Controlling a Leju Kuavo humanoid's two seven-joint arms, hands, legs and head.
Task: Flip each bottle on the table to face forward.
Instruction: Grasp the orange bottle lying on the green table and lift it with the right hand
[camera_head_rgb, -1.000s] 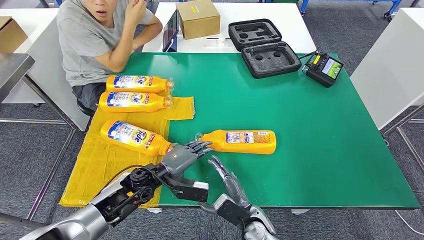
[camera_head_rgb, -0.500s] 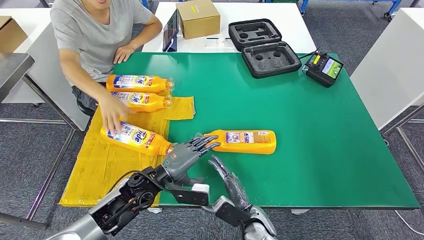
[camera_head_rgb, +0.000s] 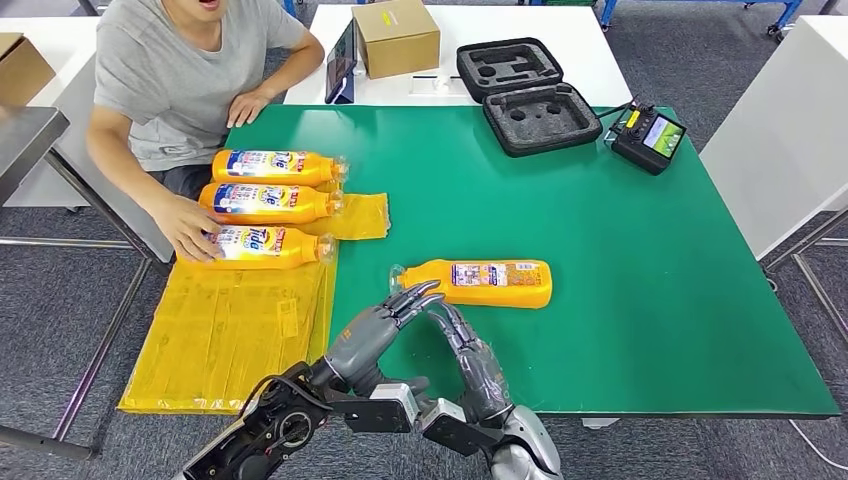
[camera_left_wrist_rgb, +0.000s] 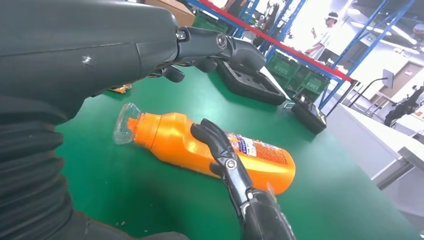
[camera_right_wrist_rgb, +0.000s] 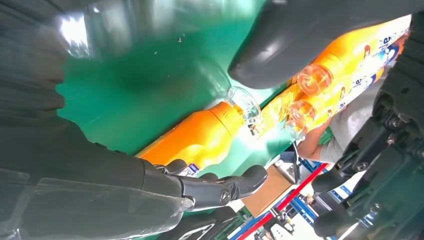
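Both hands' fingers are spread and hold nothing: the left hand (camera_head_rgb: 372, 328) and right hand (camera_head_rgb: 470, 355) hover near the lone orange bottle (camera_head_rgb: 487, 283), which lies label-back-up on the green desk (camera_head_rgb: 620, 260). A person's hand (camera_head_rgb: 190, 227) touches the nearest of three bottles (camera_head_rgb: 262, 246).

A green-topped table (camera_head_rgb: 620, 300) stands on grey carpet (camera_head_rgb: 60, 300), white tables (camera_head_rgb: 480, 25) behind it.
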